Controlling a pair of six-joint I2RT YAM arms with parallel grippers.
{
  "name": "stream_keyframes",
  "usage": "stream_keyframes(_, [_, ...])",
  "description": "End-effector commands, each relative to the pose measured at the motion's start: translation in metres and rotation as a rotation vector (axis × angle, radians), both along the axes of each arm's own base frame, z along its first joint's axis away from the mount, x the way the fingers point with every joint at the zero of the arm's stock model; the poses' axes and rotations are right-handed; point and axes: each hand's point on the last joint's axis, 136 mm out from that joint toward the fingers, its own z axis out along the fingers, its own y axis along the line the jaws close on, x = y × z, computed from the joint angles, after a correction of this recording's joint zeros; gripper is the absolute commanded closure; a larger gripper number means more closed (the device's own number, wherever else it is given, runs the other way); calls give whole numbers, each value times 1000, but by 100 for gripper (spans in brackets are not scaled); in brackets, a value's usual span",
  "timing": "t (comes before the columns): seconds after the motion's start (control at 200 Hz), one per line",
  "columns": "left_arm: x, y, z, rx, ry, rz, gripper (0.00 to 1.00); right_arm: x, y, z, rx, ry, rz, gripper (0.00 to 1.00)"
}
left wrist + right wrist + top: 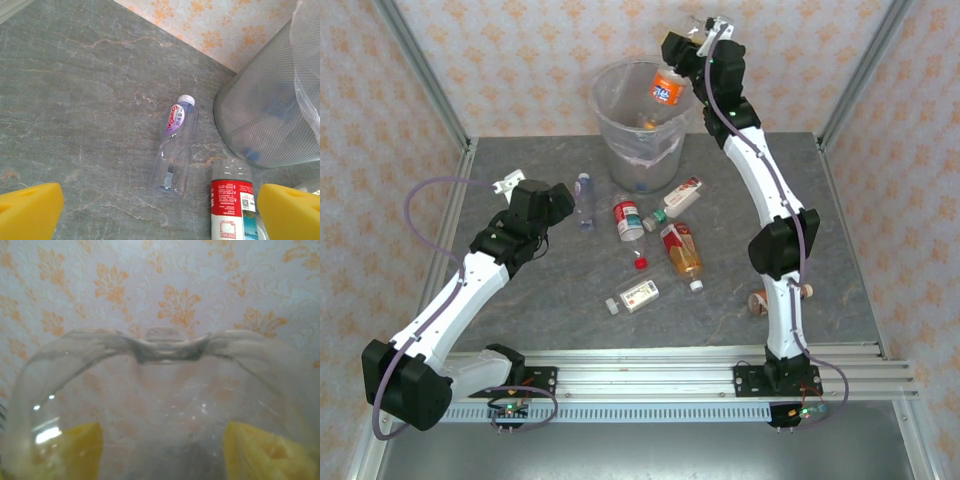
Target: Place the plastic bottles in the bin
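The right gripper (pixel 680 58) is clamped on an orange-labelled bottle (pixel 666 88) held above the bin (pixel 610 125); up close, its clear plastic is a blur. The left gripper (pixel 159 212) hangs open over the tabletop (pixel 75 100), near a purple-labelled bottle (pixel 175 145). A red-labelled bottle (pixel 230 205) is cut off by the frame edge. Another bottle (pixel 758 302) lies half hidden behind the right arm

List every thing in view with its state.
bin: upright, bag-lined.
left tool: open, empty.
right tool: shut on orange bottle.
orange bottle: held aloft near the bin.
purple-label bottle: lying on the table, capped.
red-label bottle: lying flat.
amber bottle: lying flat.
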Motion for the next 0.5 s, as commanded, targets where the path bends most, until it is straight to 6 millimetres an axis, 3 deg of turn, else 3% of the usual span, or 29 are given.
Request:
stream_keyframes(0.0, [-5,10,-5,34,17,38,0,2,10,-21,-118,35,36,96])
stream_keyframes(0.385, [-3,8,-11,21,33,34,0,16,30,-95,-297,156,137,82])
stream_keyframes(0.495, [-3,8,-12,23,35,34,0,15,33,-118,-342,209,166,72])
